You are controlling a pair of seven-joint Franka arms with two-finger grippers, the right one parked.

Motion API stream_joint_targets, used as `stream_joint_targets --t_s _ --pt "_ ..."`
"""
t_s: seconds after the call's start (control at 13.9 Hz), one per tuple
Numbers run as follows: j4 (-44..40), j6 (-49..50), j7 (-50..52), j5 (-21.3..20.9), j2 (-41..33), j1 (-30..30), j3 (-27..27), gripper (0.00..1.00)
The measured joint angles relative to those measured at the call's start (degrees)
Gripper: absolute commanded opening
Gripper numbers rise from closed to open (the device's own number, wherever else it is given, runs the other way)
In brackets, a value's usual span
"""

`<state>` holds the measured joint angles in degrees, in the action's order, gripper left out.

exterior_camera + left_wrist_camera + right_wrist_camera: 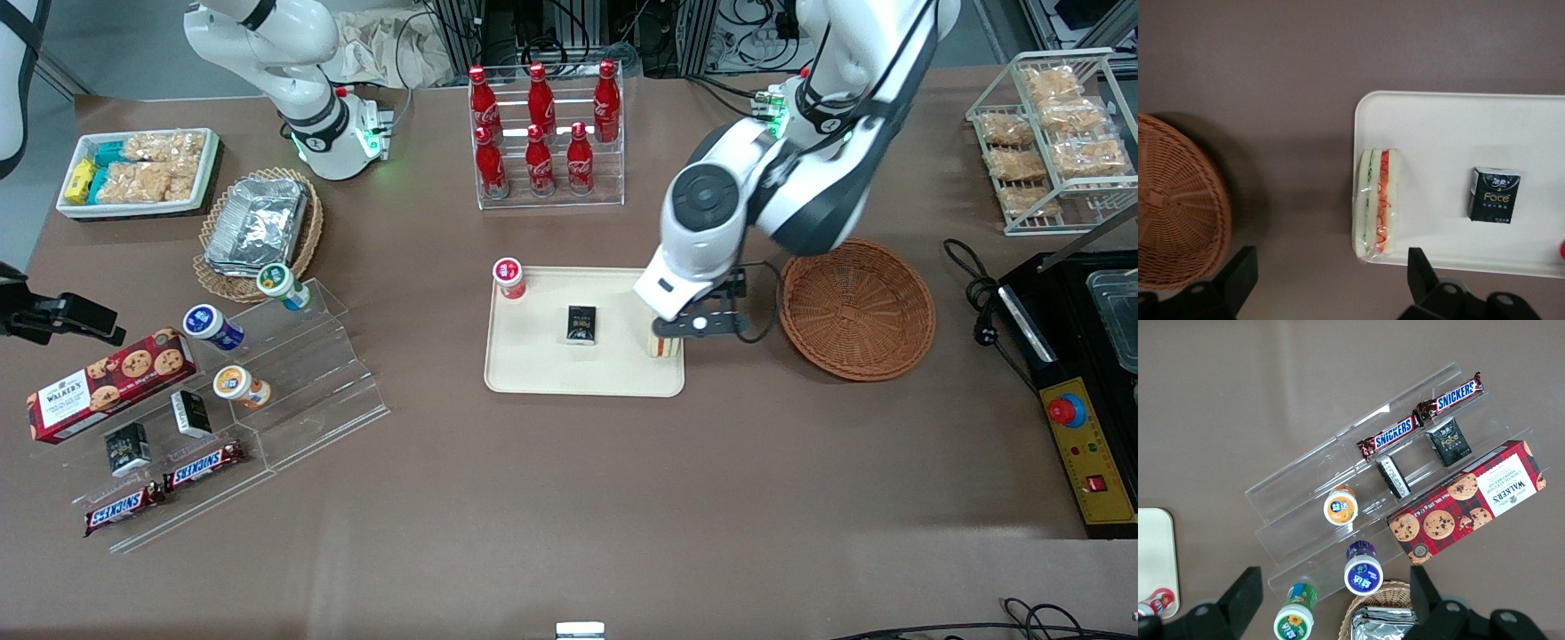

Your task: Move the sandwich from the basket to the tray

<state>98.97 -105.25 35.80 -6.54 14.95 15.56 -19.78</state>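
Six cola bottles, two Snickers bars, two baskets.

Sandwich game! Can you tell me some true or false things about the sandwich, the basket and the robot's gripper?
1. The sandwich lies on the tray. True.
2. The sandwich is in the basket. False: nothing lies in the basket.
3. The gripper squeezes the sandwich. False: it is open above it, the fingers apart.
4. A small black box also sits on the tray. True.
5. The sandwich lies at the tray's middle. False: at its edge nearest the basket.
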Motion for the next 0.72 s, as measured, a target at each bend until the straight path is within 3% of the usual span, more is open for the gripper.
stream_joint_targets --t_s 0.22,0.72 --pt "-0.6 7.0 -12.1 4.9 -7.5 -0.1 7.5 1.0" --pt "-0.2 16.1 -34.8 9.4 -21.6 -0.3 28.4 1.0"
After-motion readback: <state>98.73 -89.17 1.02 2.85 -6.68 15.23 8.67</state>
